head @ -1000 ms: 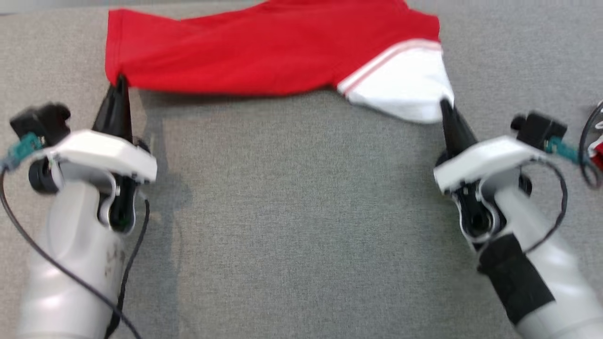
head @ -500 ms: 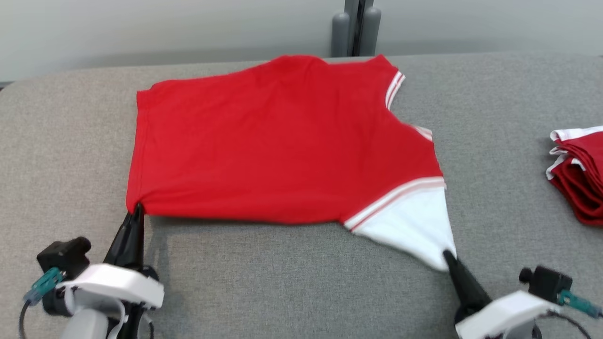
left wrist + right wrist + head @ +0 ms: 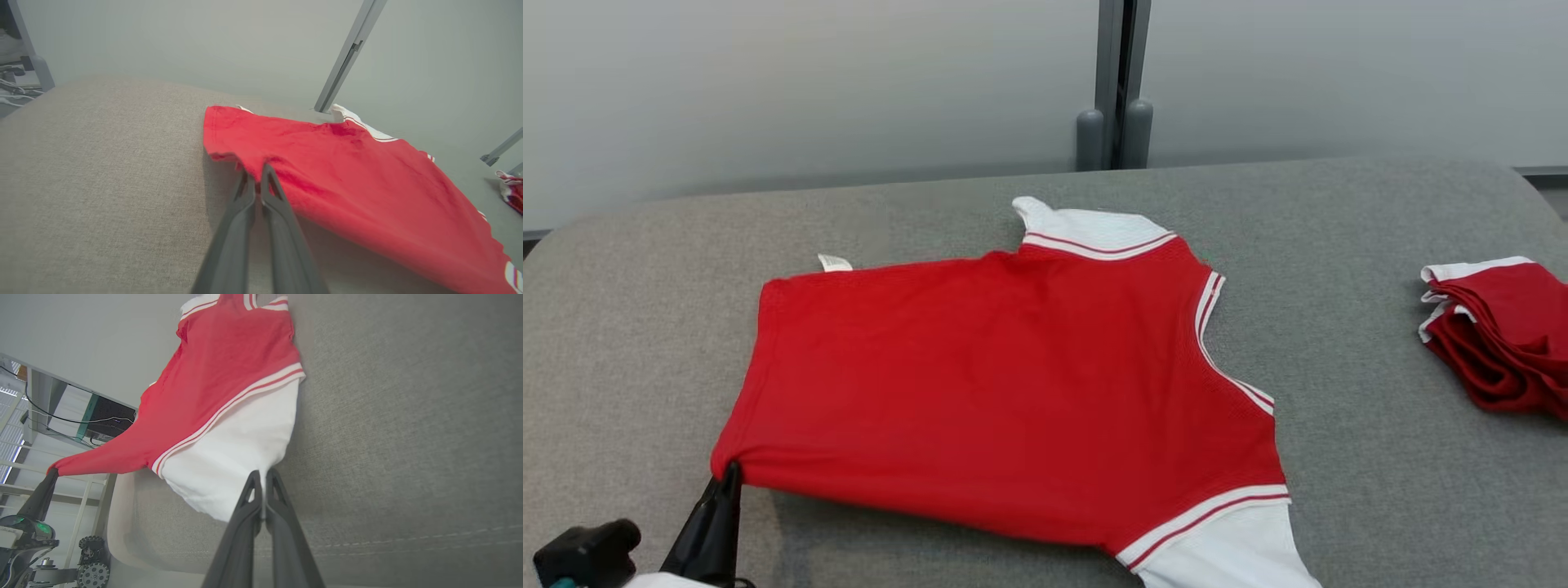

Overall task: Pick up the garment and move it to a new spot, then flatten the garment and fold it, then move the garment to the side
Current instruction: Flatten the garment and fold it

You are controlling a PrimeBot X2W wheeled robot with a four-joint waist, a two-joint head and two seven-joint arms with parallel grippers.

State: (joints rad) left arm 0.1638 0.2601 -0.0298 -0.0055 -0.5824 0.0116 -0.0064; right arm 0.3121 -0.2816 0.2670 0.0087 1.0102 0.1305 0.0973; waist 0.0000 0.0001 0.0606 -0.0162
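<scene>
The garment (image 3: pixel 1005 384) is a red shirt with white, red-striped sleeves. Its far part lies on the grey table (image 3: pixel 1339 245), while its near edge is held stretched a little above the cloth surface. My left gripper (image 3: pixel 731 474) is shut on the red hem corner, and the left wrist view shows its fingers pinching the garment (image 3: pixel 347 171) at the left gripper's tips (image 3: pixel 257 171). My right gripper (image 3: pixel 261 475) is shut on the white sleeve (image 3: pixel 229 457). That sleeve (image 3: pixel 1233 547) runs off the head view's bottom edge. In the right wrist view the left gripper (image 3: pixel 51 475) shows holding the hem corner.
A pile of folded red and white garments (image 3: pixel 1494 343) lies at the table's right side. A grey post (image 3: pixel 1115 82) stands behind the far edge, against a pale wall. Bare grey cloth surrounds the shirt on the left and right.
The head view has tilted up, so only the left gripper sits at its bottom edge. More of the garment now lies spread, with the far white sleeve showing. Both grips are unchanged.
</scene>
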